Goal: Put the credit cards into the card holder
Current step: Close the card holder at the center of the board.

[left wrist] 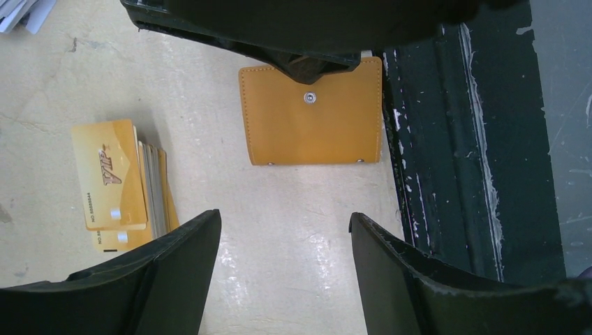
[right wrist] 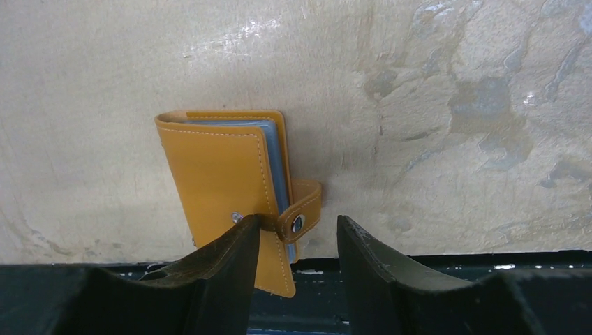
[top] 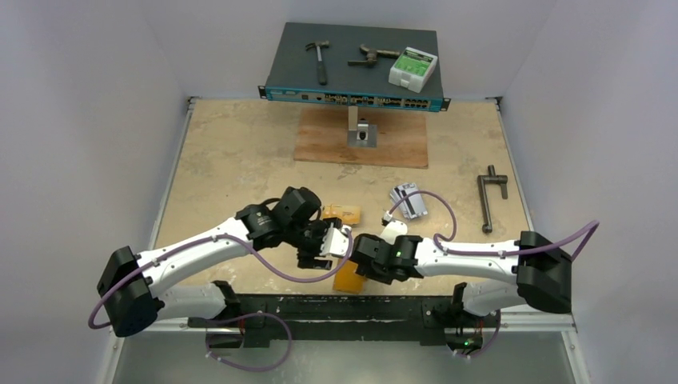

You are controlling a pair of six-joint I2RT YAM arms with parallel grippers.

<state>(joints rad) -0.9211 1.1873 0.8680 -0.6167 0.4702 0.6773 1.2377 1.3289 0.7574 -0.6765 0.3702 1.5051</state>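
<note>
Card holder point(right wrist: 216, 181): shut, snap tab point(right wrist: 305, 209) fastened. Right gripper point(right wrist: 299, 227): straddles that tab, jaws part-spread, probably to unsnap it. Left gripper point(left wrist: 284, 218): hovers beside holder, jaws spread, empty. Credit cards point(left wrist: 112, 174): stacked near holder.

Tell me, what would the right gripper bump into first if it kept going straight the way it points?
Most likely the card holder: its snap tab sits right between the open jaws of the right gripper. Depth is hard to judge, so contact may be almost immediate.
</note>
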